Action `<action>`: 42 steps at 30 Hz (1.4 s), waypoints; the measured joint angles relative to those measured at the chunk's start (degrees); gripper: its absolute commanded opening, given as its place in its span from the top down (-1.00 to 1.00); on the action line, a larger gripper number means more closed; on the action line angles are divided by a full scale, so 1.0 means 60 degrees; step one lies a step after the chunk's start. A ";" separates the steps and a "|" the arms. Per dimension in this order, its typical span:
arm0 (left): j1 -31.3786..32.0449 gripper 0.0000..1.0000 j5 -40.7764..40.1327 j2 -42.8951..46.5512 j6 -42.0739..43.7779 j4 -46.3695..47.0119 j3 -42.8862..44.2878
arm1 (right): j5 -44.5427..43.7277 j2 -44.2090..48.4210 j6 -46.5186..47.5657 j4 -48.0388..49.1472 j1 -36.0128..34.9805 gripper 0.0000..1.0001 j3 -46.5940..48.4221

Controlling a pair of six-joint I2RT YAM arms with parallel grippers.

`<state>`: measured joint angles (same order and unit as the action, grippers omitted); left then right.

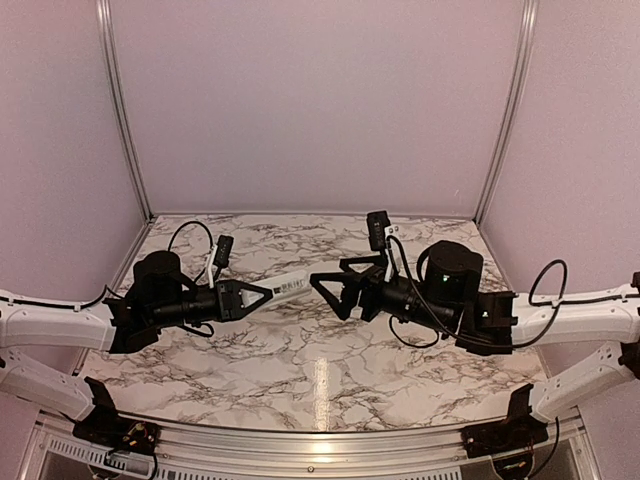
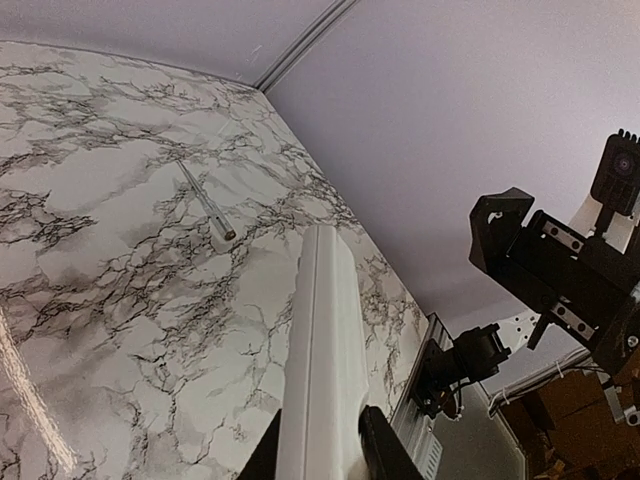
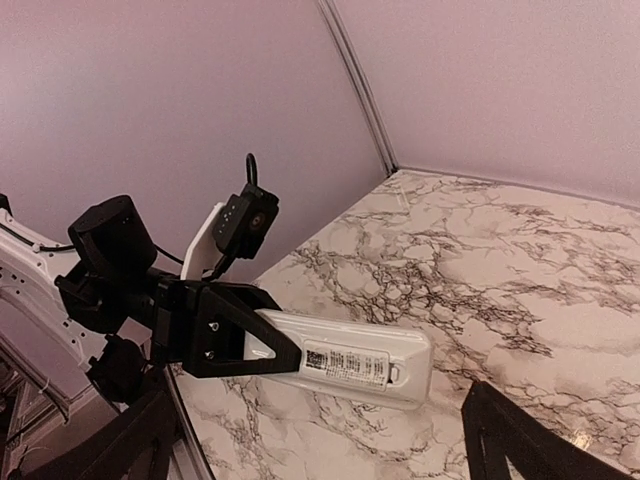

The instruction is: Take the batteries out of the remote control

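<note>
From above: clamping the remote control [image 1: 290, 284] by one end in the narrowed left gripper [image 1: 262, 293], raised over the marble table [image 1: 300, 370], aiming its free end at the right gripper [image 1: 328, 295], spread wide and empty just beside it.

From the left wrist: looking along the remote's edge, past a thin grey rod [image 2: 207, 202] lying on the table well apart.

From the right wrist: facing the labelled back, finding the cover seemingly still shut and seeing no batteries, so judging all the unloading left to do. Leaving open room over mid-table, with the walls well apart.

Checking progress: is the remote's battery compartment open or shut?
Shut: the remote control shows an unbroken white labelled face, no recess exposed.
</note>
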<state>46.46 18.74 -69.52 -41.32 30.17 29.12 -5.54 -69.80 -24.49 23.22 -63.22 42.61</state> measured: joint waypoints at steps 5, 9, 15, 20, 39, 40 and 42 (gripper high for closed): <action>0.0000 1.00 0.0117 0.0004 -0.0404 0.0109 0.0000 | 0.0452 -0.0550 -0.0233 0.0051 -0.0025 -0.97 0.0430; 0.0000 1.00 0.0124 0.0022 -0.0543 0.0168 0.0000 | 0.0732 -0.0852 -0.0452 0.0208 -0.0033 -0.96 0.0495; 0.0000 1.00 0.0197 0.0175 -0.0525 0.0069 -0.0004 | 0.1020 -0.1217 -0.0714 0.0335 -0.0106 -0.95 0.0495; 0.0000 1.00 0.0080 0.0707 -0.0350 -0.0138 -0.0004 | 0.0954 -0.1224 -0.0820 0.0240 -0.0178 -0.95 0.0612; 0.0000 1.00 -0.0259 0.0758 -0.0809 0.0576 -0.0554 | 0.0874 -0.1071 -0.1676 -0.0244 -0.0219 -0.90 0.0911; 0.0000 1.00 -0.0219 0.0736 -0.0831 0.0641 -0.0554 | 0.0922 -0.1078 -0.1759 -0.0240 -0.0222 -0.89 0.0911; 0.0000 1.00 -0.0164 0.0670 -0.0878 0.0823 -0.0557 | 0.1005 -0.1104 -0.1887 -0.0229 -0.0240 -0.87 0.0911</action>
<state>46.46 17.76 -65.49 -46.59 35.11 25.78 0.49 -76.42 -35.81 21.85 -64.66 48.07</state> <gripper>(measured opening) 0.215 0.949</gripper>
